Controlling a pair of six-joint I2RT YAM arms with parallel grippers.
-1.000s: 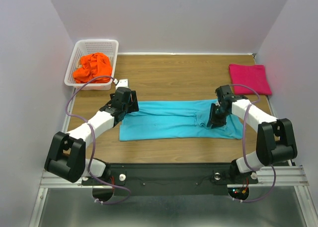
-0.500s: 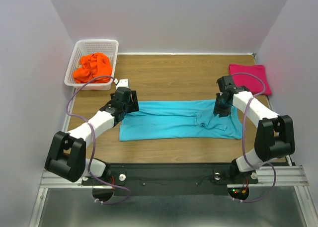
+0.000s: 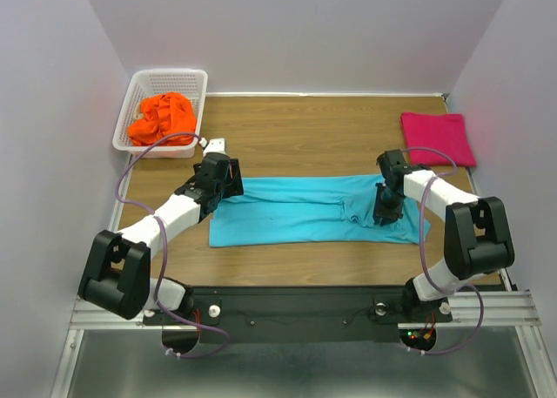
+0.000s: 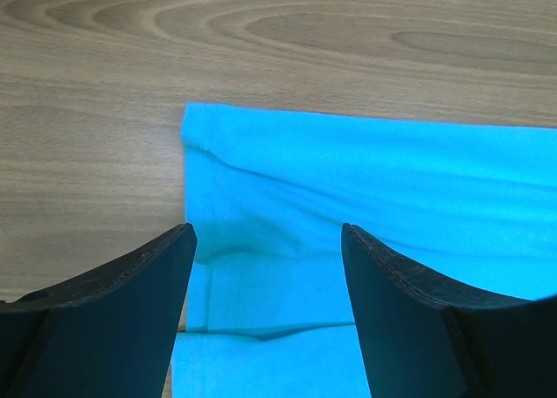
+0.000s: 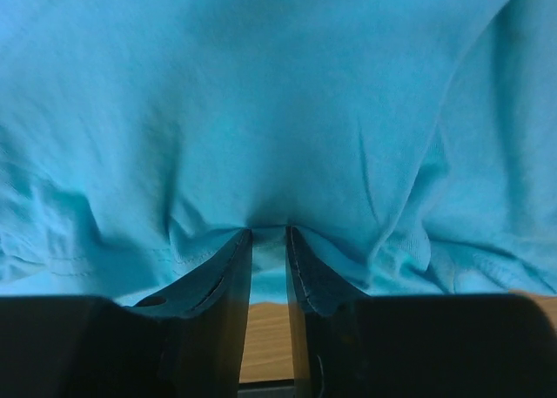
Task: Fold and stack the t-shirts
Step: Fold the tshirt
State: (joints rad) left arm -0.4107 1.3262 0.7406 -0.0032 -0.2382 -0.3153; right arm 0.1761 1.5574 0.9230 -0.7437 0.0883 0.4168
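T-shirt (image 3: pixel 296 211), turquoise, pinched by right pincer (image 5: pixel 268 233); left pincer (image 4: pixel 267 232) spread.

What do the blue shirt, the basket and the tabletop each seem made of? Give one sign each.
Blue t-shirt: soft matte cloth, probably knit; it wrinkles and bunches.
Basket: white, likely plastic; rigid lattice walls.
Tabletop: wood or wood-look laminate; grain lines, smooth finish.
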